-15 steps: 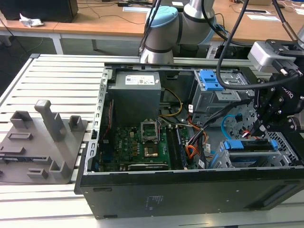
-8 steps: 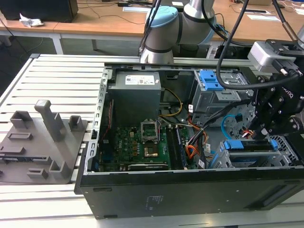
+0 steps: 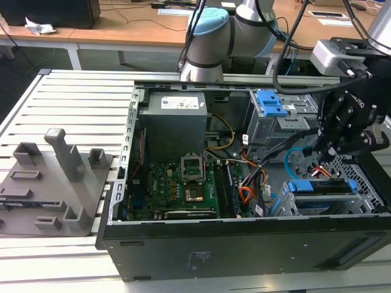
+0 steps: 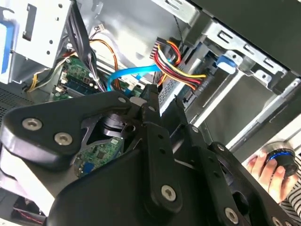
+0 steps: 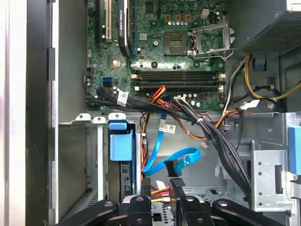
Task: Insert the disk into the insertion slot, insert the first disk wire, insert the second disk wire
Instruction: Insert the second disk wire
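The black gripper (image 4: 164, 102) has its jaws a little apart. Just past their tips lies a blue cable (image 4: 134, 71), with red and yellow wires (image 4: 181, 66) beside it. Back from the jaws, off to one side, a hand (image 4: 262, 173) holds a round knob (image 4: 281, 160).
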You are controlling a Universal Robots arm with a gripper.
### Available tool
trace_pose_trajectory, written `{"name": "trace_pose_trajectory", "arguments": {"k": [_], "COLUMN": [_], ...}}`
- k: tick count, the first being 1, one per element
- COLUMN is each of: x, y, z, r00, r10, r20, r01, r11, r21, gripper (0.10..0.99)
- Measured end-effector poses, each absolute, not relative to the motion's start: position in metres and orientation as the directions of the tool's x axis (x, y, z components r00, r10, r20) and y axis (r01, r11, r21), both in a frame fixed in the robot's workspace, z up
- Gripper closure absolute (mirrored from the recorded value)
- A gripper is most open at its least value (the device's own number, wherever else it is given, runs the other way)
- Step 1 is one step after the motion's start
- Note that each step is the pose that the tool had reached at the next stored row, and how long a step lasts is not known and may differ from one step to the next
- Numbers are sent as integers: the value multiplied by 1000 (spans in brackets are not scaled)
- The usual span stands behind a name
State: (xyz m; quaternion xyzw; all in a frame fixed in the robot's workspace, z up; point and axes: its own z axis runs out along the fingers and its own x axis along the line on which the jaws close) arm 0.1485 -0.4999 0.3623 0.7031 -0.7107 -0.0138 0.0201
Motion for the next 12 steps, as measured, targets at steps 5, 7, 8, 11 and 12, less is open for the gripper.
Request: {"name": "trace_pose_trajectory", "arguments": {"k": [5,7,8,11,12], "x": [149,149,149,149,148], "y": [-497,-497,-495,-488,-487], "z": [362,362,362,363,364], "r00": [91,144,154,159,159], "r10": [-996,-990,-988,-987,-987], "r20": [9,9,9,12,13], "r01": [-995,-989,-987,-986,-986], "r11": [-91,-143,-153,-158,-159], "r21": [48,48,48,48,48], "gripper": [784,784,784,784,784]}}
